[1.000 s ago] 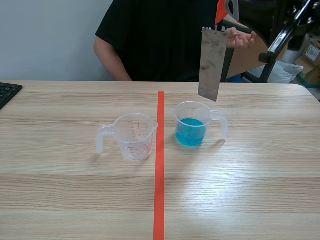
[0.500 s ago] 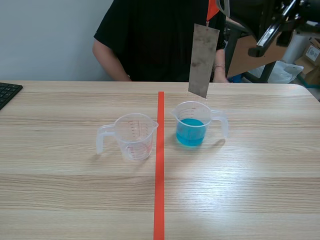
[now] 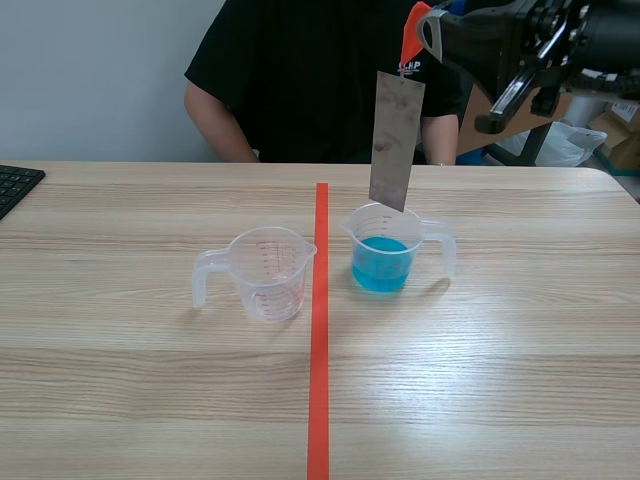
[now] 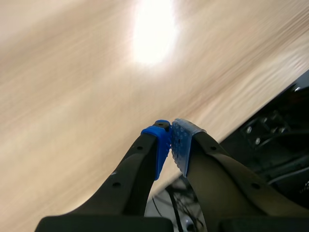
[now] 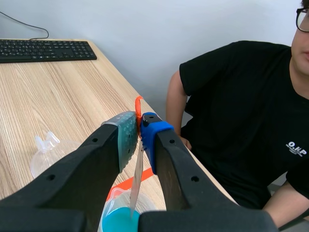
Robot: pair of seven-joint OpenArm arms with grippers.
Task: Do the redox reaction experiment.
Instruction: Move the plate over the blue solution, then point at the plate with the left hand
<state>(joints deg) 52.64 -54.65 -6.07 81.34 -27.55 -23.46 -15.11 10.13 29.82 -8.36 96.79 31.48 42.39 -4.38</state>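
Blue-liquid cup (image 3: 383,262) sits mid-bench, just right of the tape line (image 3: 318,350); empty cup (image 3: 266,272) just left of it. My left gripper (image 4: 171,140) is closed on nothing, over a bench edge. My right gripper (image 5: 139,125) pinches the metal strip (image 3: 396,140), which hangs upright over the blue liquid, lower end about at the rim. Step in hand: the dip. Next I need a straight lowering into the liquid. Person (image 3: 300,80) sits beyond the far edge.

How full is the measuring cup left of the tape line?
Empty: the left cup shows nothing inside its clear walls, while the right cup holds blue liquid.
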